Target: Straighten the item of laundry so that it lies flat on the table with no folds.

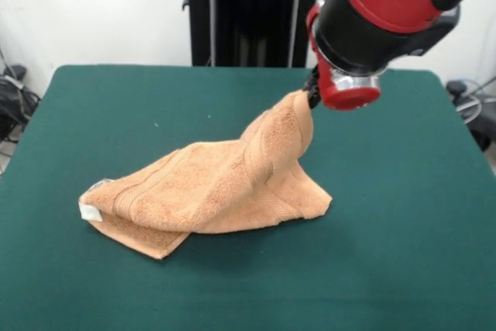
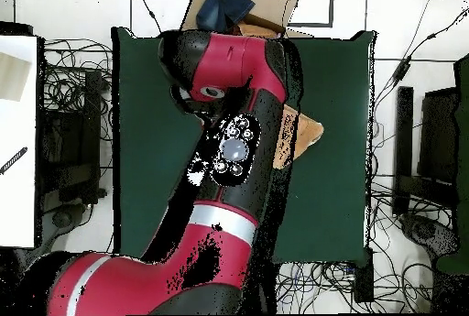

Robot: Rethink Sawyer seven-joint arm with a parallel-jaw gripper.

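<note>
The gripper (image 1: 311, 97) holds one corner of the towel (image 1: 217, 187) lifted above the table (image 1: 403, 253); the rest lies folded. The white tag (image 1: 90, 212) shows no readable writing.

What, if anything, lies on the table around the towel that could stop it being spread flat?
Nothing visible: the tool lifts one corner of the towel, and the green table around it shows only bare cloth.

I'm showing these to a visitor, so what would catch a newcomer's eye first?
First, the red and black arm coming down at upper right, its end effector pinching a corner of the orange-tan towel and lifting it into a peak. The remaining towel lies rumpled and folded mid-table on the green table, a white tag at its left end.
</note>
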